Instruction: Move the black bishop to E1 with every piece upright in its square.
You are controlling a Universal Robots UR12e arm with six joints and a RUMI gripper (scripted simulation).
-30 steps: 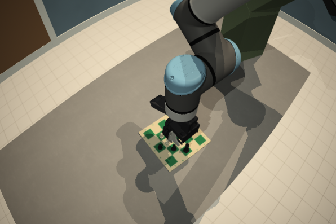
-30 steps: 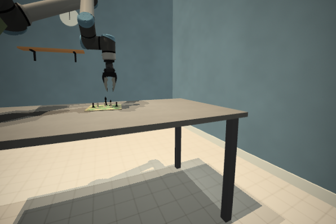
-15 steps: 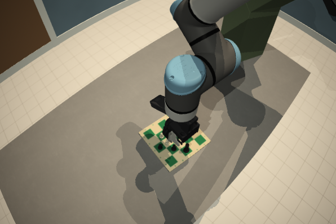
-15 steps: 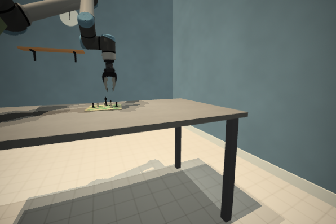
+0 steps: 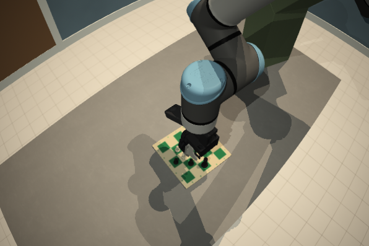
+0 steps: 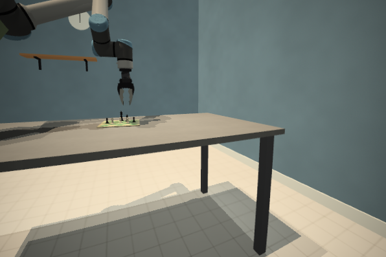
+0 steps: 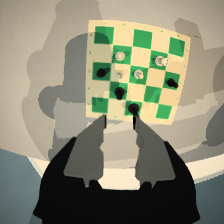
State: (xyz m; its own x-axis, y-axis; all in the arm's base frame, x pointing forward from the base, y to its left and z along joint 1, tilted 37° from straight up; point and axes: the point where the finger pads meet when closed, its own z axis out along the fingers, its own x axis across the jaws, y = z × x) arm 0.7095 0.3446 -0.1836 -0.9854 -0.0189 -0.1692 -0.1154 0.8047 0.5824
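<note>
Blue-grey walls (image 6: 275, 48) met at a corner above a cream tiled floor (image 6: 97, 187). A grey table (image 6: 201, 129) stood on dark legs, and an orange shelf (image 6: 58, 57) hung behind.
</note>
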